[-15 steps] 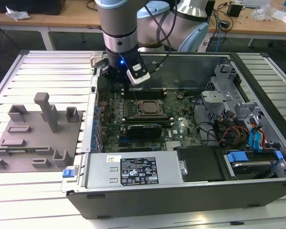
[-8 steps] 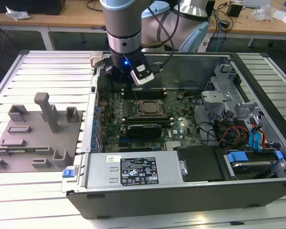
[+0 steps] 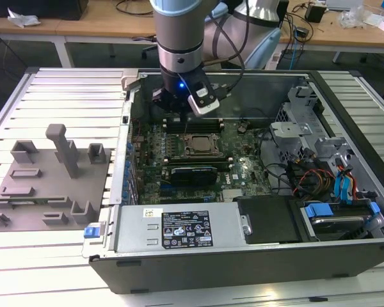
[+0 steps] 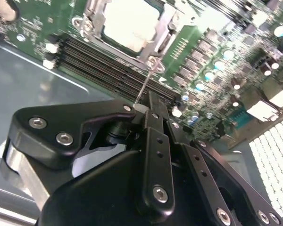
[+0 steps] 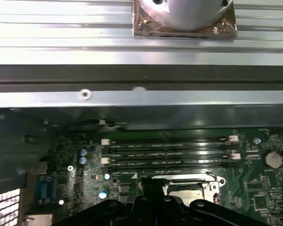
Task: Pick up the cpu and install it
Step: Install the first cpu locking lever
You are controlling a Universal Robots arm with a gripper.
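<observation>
The cpu [image 3: 200, 146] lies flat in the motherboard socket inside the open computer case [image 3: 109, 236], silvery top up. In the second wrist view the cpu [image 4: 132, 23] is a pale square inside the metal socket frame. My gripper [image 3: 179, 117] hangs just behind the socket, over the memory slots [image 3: 192, 126]. Its black fingers are pressed together, shut, in both wrist views [image 4: 150, 101] [image 5: 153, 186], with nothing visible between them. A thin metal socket lever [image 4: 146, 82] rises from the socket corner toward the fingertips; I cannot tell whether they touch. The gripper partly hides the cpu [image 5: 186, 193] in the first wrist view.
A grey fixture plate [image 3: 51, 179] with upright blocks lies on the slatted table at the exterior view's left. Drive cages [image 3: 301, 134], coloured cables [image 3: 320, 179] and a black box [image 3: 275, 220] fill the case's right side. The case's rear wall [image 5: 141, 96] stands close behind the gripper.
</observation>
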